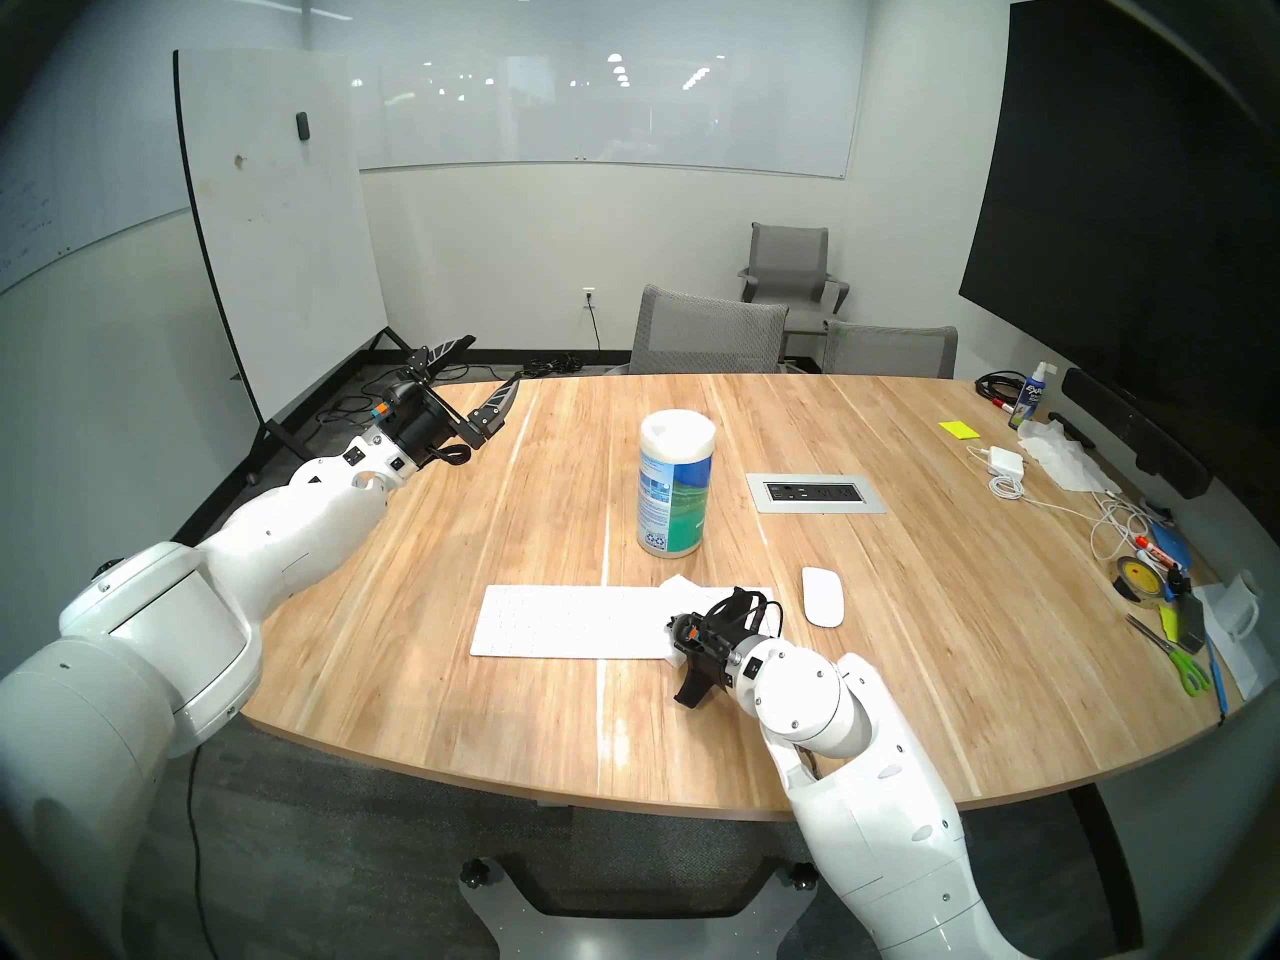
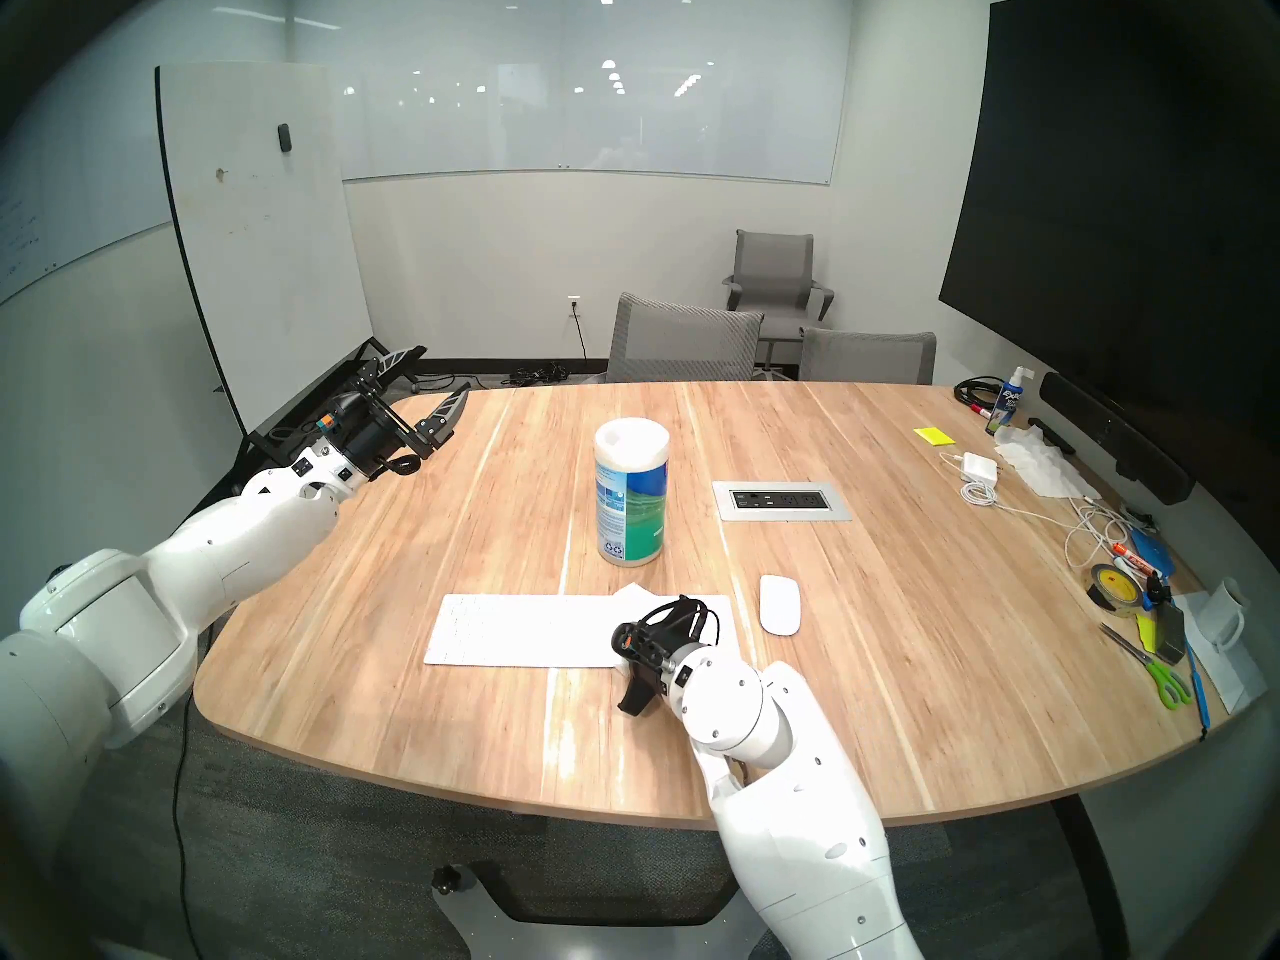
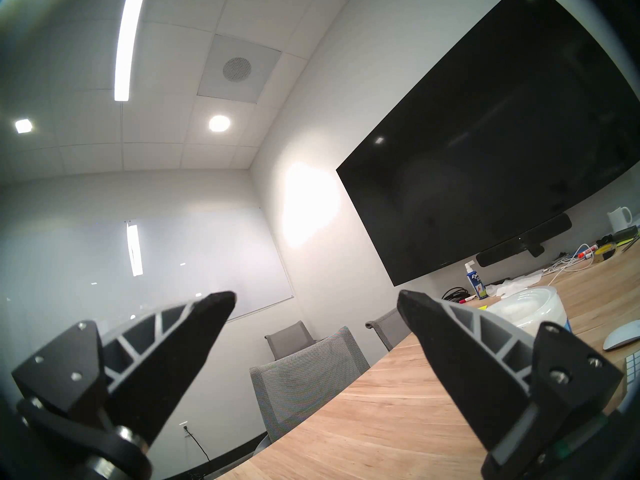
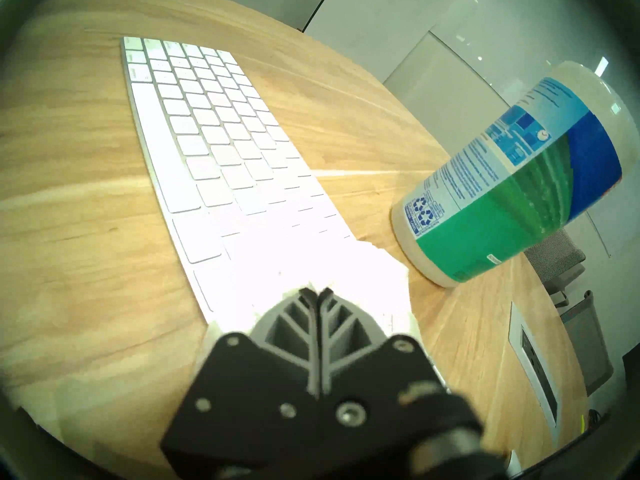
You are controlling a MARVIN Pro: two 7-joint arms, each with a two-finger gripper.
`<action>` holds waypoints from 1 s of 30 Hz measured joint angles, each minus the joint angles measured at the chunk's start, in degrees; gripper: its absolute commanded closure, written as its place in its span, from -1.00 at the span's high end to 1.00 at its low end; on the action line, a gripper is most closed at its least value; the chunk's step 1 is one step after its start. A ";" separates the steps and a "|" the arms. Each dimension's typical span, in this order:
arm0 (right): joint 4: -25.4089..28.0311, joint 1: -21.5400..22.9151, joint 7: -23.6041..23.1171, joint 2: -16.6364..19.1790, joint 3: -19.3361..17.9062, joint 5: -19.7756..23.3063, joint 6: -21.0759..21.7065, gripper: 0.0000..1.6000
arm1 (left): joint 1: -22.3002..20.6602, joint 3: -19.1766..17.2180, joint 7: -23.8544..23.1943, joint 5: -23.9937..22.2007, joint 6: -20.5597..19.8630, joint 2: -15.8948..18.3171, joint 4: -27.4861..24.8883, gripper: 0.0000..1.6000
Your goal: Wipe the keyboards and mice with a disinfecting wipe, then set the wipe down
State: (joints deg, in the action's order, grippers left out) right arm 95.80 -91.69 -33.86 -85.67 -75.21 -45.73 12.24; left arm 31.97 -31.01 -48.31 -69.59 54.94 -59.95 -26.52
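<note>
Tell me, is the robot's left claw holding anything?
No, the left gripper is wide open with only air between its fingers, hanging over the far left edge of the wooden table.

The spray bottle (image 1: 1030, 397) at the table's two o'clock edge carries a blue label reading "EXPO", seen again in the left wrist view (image 3: 474, 284). On the wipes canister (image 4: 512, 188), toward twelve o'clock from the keyboard (image 4: 221, 150), a recycling-arrows symbol stands at the label's lower edge. The rest of its print is too small to read.
</note>
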 measured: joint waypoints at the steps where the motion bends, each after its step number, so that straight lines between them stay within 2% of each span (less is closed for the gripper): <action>1: -0.07 0.12 0.03 -0.15 0.27 -0.18 0.17 -1.00 | 0.01 -0.02 0.00 0.02 0.00 0.00 0.00 1.00; 16: -0.52 2.27 0.03 -2.23 4.73 -3.54 3.67 -1.00 | 0.09 -0.41 -0.02 0.34 0.00 -0.04 0.00 1.00; 30: -7.03 7.49 1.74 -3.93 12.47 -3.08 7.48 -1.00 | 0.15 -0.72 -0.04 0.59 0.01 -0.04 -0.01 1.00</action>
State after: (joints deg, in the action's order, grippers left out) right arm 88.77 -84.21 -32.12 -89.59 -62.74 -48.81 19.72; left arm 32.12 -31.73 -48.35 -69.01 54.95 -59.99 -26.53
